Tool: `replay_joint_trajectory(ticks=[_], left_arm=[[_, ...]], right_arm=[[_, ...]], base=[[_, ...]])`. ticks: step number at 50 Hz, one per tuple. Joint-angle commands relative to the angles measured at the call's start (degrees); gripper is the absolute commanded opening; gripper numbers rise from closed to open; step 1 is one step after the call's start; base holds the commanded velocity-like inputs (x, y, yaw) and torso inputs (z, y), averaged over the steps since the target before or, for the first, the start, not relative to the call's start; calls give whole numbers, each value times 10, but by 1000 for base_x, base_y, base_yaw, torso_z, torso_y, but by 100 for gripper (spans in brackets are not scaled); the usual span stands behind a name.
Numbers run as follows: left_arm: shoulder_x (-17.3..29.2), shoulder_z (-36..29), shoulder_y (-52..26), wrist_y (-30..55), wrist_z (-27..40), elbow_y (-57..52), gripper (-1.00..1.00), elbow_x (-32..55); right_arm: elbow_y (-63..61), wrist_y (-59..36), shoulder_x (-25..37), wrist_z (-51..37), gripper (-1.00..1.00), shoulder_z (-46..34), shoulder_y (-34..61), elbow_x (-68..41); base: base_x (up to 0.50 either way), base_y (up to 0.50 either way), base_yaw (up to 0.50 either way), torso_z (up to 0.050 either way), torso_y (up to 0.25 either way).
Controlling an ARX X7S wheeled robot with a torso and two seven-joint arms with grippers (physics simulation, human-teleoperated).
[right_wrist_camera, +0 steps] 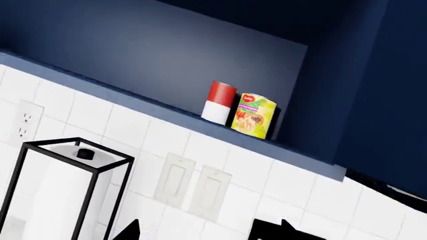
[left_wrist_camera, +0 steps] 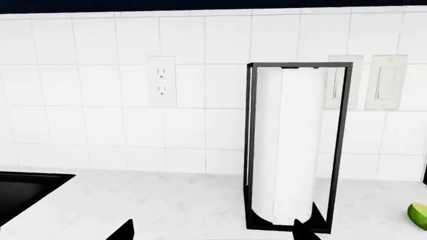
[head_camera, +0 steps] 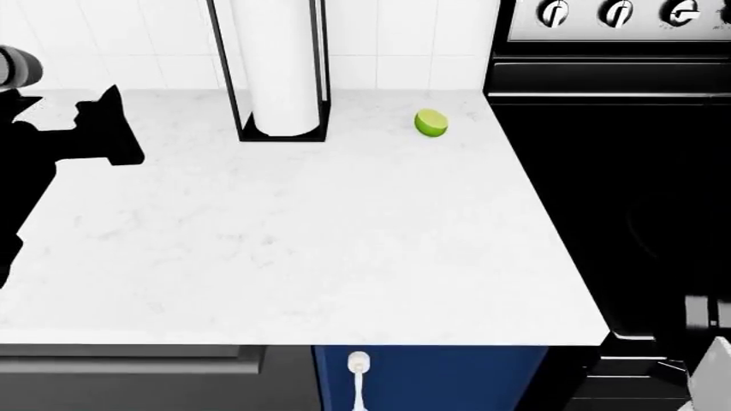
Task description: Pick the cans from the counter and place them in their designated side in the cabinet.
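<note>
Both cans stand side by side on the floor of the open dark-blue cabinet (right_wrist_camera: 200, 55), seen in the right wrist view: the slim red-and-white can (right_wrist_camera: 219, 102) and, touching it, the yellow-labelled tin (right_wrist_camera: 253, 116). No can shows on the white counter (head_camera: 342, 240). My right gripper (right_wrist_camera: 208, 232) is open and empty, well below the cans; only its two dark fingertips show. Part of its arm shows at the lower right edge of the head view. My left gripper (left_wrist_camera: 215, 232) is open and empty, low over the counter (left_wrist_camera: 167, 200) and facing the paper towel holder. It shows as a dark shape in the head view (head_camera: 109, 128).
A paper towel roll in a black frame (head_camera: 280, 68) stands at the back of the counter, also in both wrist views (left_wrist_camera: 293, 145) (right_wrist_camera: 60, 190). A green lime (head_camera: 430, 122) lies right of it. The black stove (head_camera: 617, 171) borders the counter's right. Wall switches (right_wrist_camera: 193, 187) sit below the cabinet.
</note>
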State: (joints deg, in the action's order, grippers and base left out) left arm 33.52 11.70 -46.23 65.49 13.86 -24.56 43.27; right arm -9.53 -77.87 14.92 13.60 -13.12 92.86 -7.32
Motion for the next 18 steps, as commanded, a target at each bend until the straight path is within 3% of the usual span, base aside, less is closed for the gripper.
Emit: replay_joint_trajectory(ticks=[1, 6, 8, 11, 18], left_arm=[[-12, 10, 16, 11, 3, -39, 100, 28], [-17, 8, 23, 6, -2, -42, 100, 32], [-19, 6, 27, 4, -3, -42, 100, 32], [-21, 7, 34, 3, -4, -47, 100, 36], [-24, 16, 58, 1, -5, -58, 100, 45]], right_arm=[[-144, -70, 20, -13, 100, 29, -86, -8], [-210, -121, 35, -27, 100, 56, -112, -33], [-218, -121, 59, -102, 100, 76, -120, -135], [-214, -121, 113, -287, 100, 108, -119, -379], [-219, -116, 136, -372, 100, 125, -144, -483]], base=[[0, 0, 0, 0, 0], [0, 0, 0, 0, 0], [0, 0, 0, 0, 0], [0, 0, 0, 0, 0], [0, 0, 0, 0, 0]])
